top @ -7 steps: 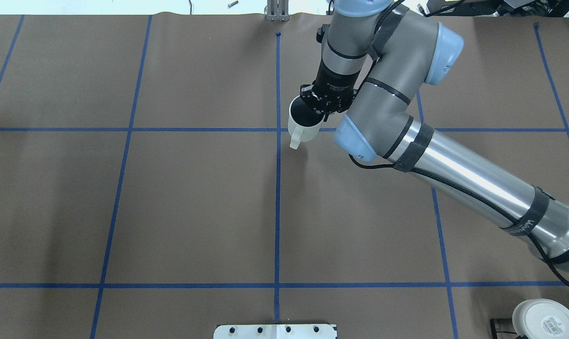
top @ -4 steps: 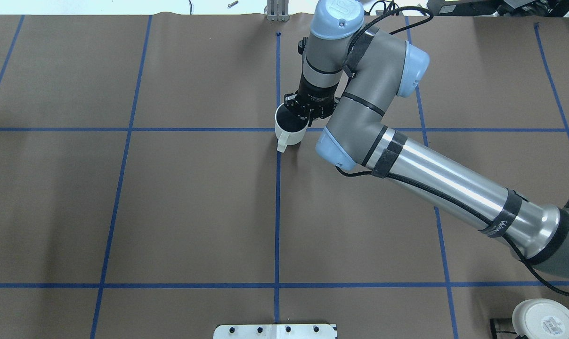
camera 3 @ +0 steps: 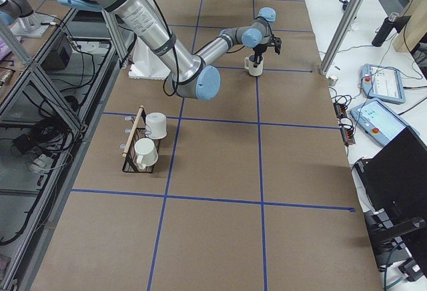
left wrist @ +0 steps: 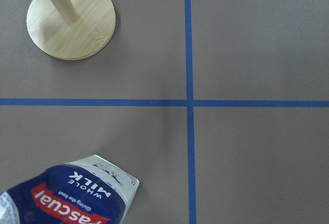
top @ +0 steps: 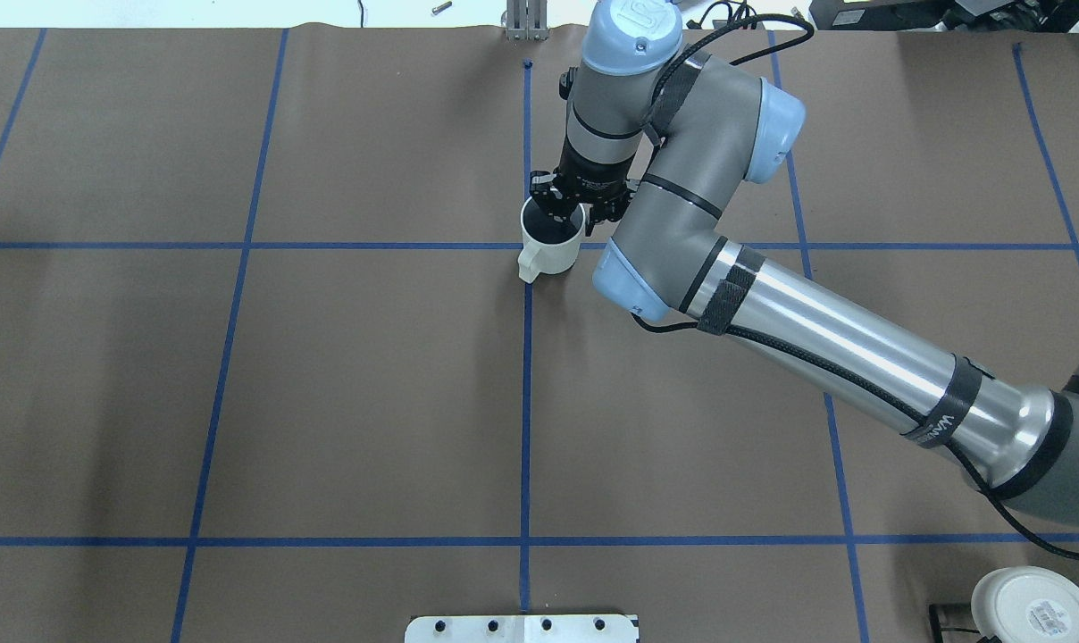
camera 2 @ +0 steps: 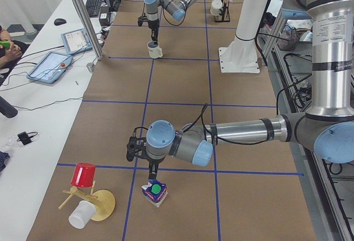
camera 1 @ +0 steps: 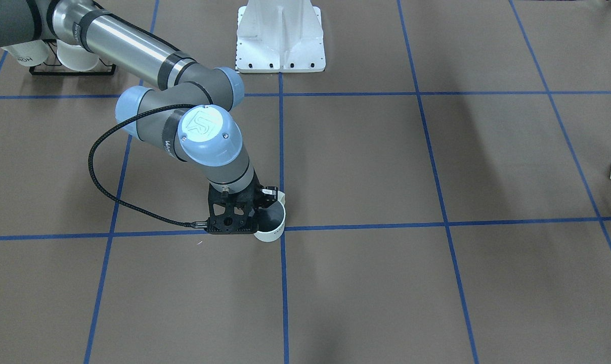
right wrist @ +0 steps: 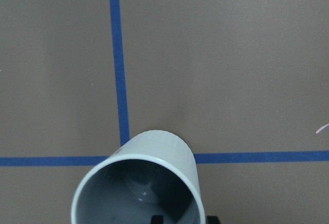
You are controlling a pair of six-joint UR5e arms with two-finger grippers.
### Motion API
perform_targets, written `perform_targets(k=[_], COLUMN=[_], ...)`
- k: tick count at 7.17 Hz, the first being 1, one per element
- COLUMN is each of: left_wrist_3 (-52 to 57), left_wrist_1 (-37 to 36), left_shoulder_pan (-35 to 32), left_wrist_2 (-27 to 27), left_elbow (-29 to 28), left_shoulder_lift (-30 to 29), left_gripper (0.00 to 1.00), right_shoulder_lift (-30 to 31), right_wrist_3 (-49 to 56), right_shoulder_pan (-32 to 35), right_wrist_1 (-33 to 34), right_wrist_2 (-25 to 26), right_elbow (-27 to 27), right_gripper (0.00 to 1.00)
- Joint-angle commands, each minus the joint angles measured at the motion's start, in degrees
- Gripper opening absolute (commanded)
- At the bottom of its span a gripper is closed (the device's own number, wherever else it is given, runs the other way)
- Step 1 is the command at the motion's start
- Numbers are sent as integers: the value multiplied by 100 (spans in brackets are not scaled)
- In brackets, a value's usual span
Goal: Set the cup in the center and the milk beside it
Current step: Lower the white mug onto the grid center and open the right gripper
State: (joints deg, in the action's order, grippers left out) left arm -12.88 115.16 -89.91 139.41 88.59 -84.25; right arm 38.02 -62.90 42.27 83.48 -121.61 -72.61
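Note:
The white cup [top: 550, 243] is at the center crossing [top: 527, 246] of blue tape, low over or on the brown surface, with its handle toward the robot. My right gripper [top: 568, 209] is open around the cup's rim, one finger inside and one outside; this also shows in the front-facing view [camera 1: 265, 208] with the cup [camera 1: 272, 224]. The right wrist view looks into the cup [right wrist: 136, 188]. The milk [camera 2: 155, 192] stands tilted at the table's left end. My left gripper [camera 2: 150, 170] hovers just above it; I cannot tell if it is open. The carton shows in the left wrist view [left wrist: 72, 196].
A black rack with two other white mugs [camera 3: 145, 141] stands on the robot's right side. A wooden stand [camera 2: 94, 203] with a red cup [camera 2: 84, 174] and a white cup is near the milk; its base [left wrist: 71, 18] shows. The white robot mount [camera 1: 280, 35] is at the table's edge.
My right arm has carried the cup to the left, from right of the vertical tape line to the crossing, and has come lower. The move has slowed in the last half second.

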Motion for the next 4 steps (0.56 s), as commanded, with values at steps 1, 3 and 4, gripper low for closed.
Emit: perform_targets(k=[1, 3, 4], left_wrist_3=[75, 511, 1019], left_wrist_1=[-3, -46, -107], left_shoulder_pan=[-17, -79, -175], left_wrist_2=[533, 561, 648], left_elbow=[165, 430, 396], left_shoulder_lift=[-30, 49, 49], left_gripper=[99, 99, 99], right_shoulder_lift=[13, 266, 424], right_wrist_3=[-126, -117, -65], right_shoulder_pan=[193, 466, 562], right_wrist_1=[80, 63, 55], right_wrist_2=[-273, -697, -723], right_elbow=[-244, -480, -604], right_gripper=[100, 100, 100])
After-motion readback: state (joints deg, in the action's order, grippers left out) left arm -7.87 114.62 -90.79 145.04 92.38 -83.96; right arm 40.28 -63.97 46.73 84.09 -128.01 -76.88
